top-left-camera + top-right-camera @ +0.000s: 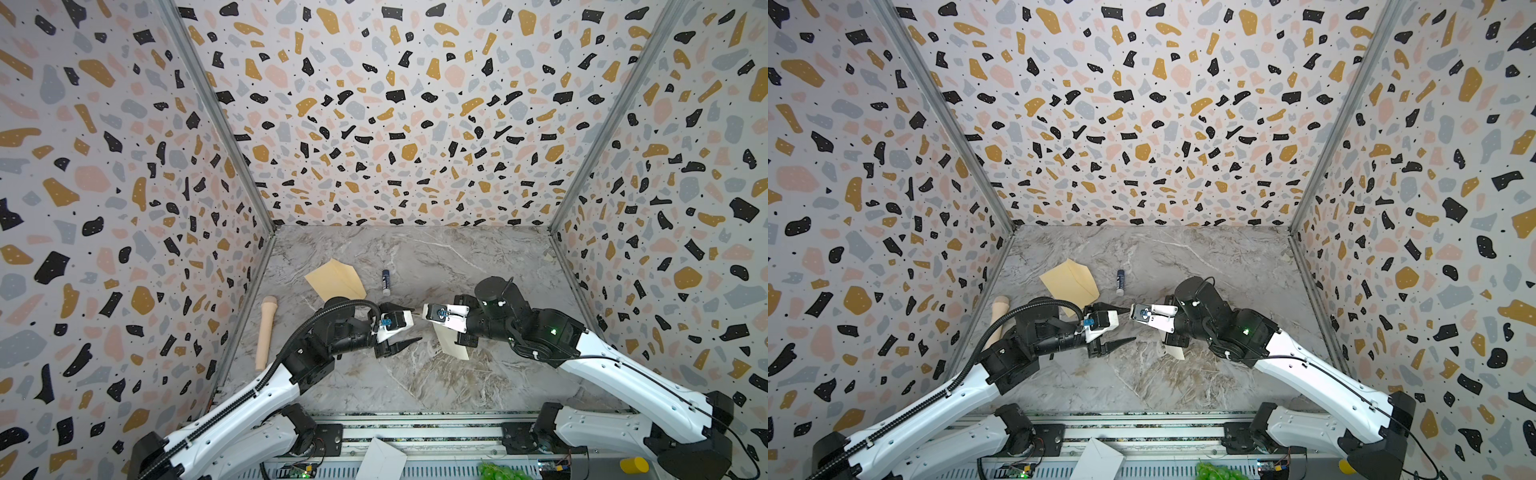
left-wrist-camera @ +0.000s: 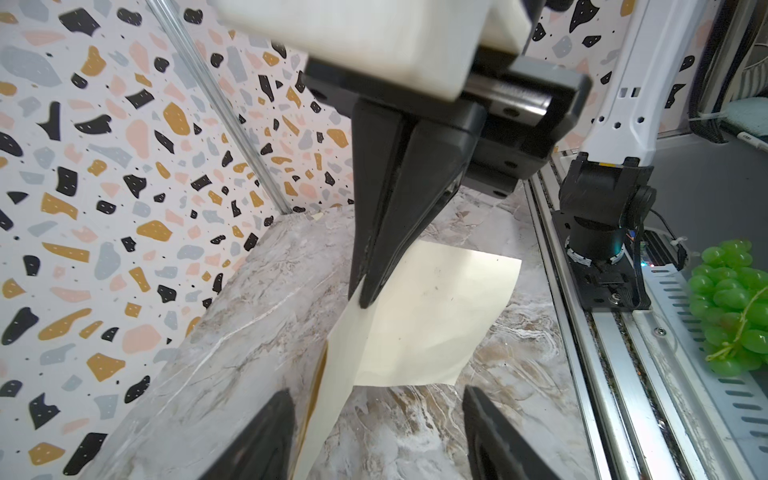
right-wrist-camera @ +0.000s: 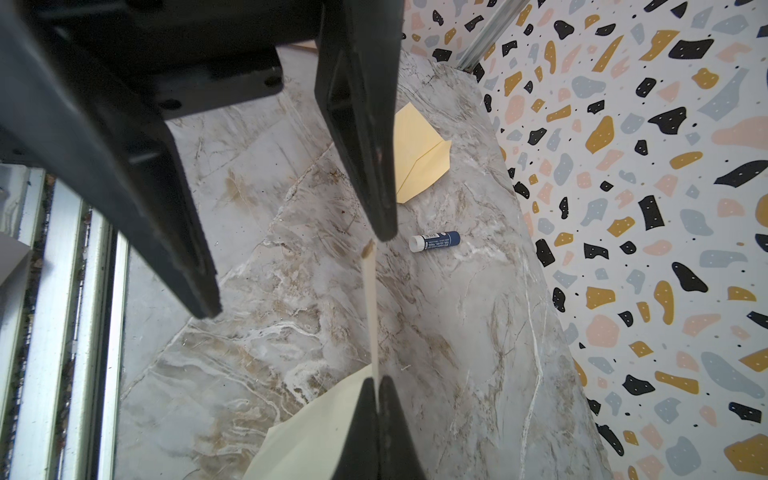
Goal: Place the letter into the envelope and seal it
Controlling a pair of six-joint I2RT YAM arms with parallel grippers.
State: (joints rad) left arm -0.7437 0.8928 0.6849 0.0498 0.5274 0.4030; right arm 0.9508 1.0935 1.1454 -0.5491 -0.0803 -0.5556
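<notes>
- Now the letter (image 2: 432, 316) hangs off the table (image 1: 415, 257), pinched at its upper edge. In both top views it trails from the grip toward 5 o'clock.
- Its broad plain face is turned to the left wrist camera. The right wrist camera sees it edge-on. The sheet is bent, so I cannot tell its long axis.
- A brown strip shows along its near edge in the left wrist view. No lines of text can be made out.
- The right gripper (image 2: 365, 297) has its jaws pressed together on the letter. Its arm comes in from 4 o'clock, and the gripper tips down toward mid-table.
- The left gripper (image 1: 417, 325) faces it, just beside it, with jaws spread. Its arm comes in from 8 o'clock.
- The letter's near corner lies between the left jaws, close to one of them. I cannot tell whether they touch.
- The envelope (image 1: 334, 278) lies flat at 10 o'clock from the grippers, partly under the left arm. I cannot tell which way its flap points.
- A glue stick (image 1: 386, 281) lies along 12–6 o'clock, beside the envelope. Its label print is too small to read.
</notes>
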